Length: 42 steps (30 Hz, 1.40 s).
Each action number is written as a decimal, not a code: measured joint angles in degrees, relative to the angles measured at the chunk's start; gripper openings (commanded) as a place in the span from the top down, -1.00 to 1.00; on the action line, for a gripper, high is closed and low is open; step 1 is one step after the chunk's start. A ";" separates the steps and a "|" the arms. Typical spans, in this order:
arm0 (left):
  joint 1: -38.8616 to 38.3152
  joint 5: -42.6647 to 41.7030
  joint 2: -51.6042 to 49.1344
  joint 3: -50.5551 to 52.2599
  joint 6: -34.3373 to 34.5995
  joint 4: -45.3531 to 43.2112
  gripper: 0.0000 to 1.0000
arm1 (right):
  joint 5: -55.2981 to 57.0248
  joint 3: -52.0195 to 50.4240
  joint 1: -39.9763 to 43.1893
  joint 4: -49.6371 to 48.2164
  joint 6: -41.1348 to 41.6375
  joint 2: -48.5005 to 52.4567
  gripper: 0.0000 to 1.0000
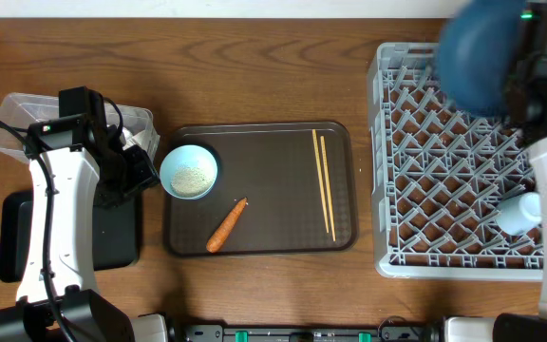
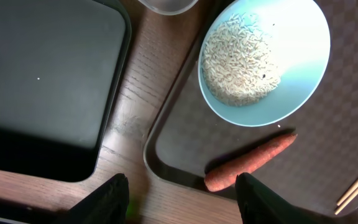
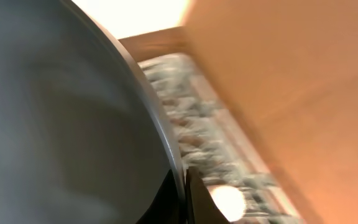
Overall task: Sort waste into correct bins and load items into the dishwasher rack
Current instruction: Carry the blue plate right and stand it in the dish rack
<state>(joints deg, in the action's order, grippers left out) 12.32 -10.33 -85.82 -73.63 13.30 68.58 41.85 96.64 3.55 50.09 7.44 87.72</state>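
My right gripper is shut on the rim of the dark blue plate and holds it raised over the far part of the grey dishwasher rack; the plate fills the left part of the blurred right wrist view. A white cup sits in the rack. My left gripper is open and empty, above the tray's left edge beside the black tray bin. A light blue bowl of rice and an orange carrot lie on the brown tray; both show in the left wrist view, bowl, carrot. Chopsticks lie on the tray's right.
The brown serving tray sits mid-table. The clear tub stands at far left behind my left arm, with the black tray in front of it. A cardboard-coloured surface shows beyond the rack.
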 measured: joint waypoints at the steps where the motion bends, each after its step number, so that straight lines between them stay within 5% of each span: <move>1: 0.00 -0.02 0.00 0.00 0.00 0.02 -0.16 | 2.12 0.00 0.79 -1.11 -0.07 0.00 0.98; 8: 0.00 -0.02 0.00 0.00 0.20 -0.02 -0.16 | 15.43 0.00 6.64 -13.09 -3.39 1.66 0.98; 22: 0.00 -0.02 0.00 0.00 0.22 -0.17 -0.16 | 25.14 -0.02 12.39 -27.26 -17.68 18.14 0.98; 42: 0.00 -0.02 0.00 0.00 0.20 -0.17 -0.16 | 30.93 -9.60 10.58 -31.82 -22.03 21.46 0.97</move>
<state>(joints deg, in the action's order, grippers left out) 12.32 -10.35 -85.82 -73.63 13.50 68.40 72.77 87.05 14.13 18.26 -14.59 109.19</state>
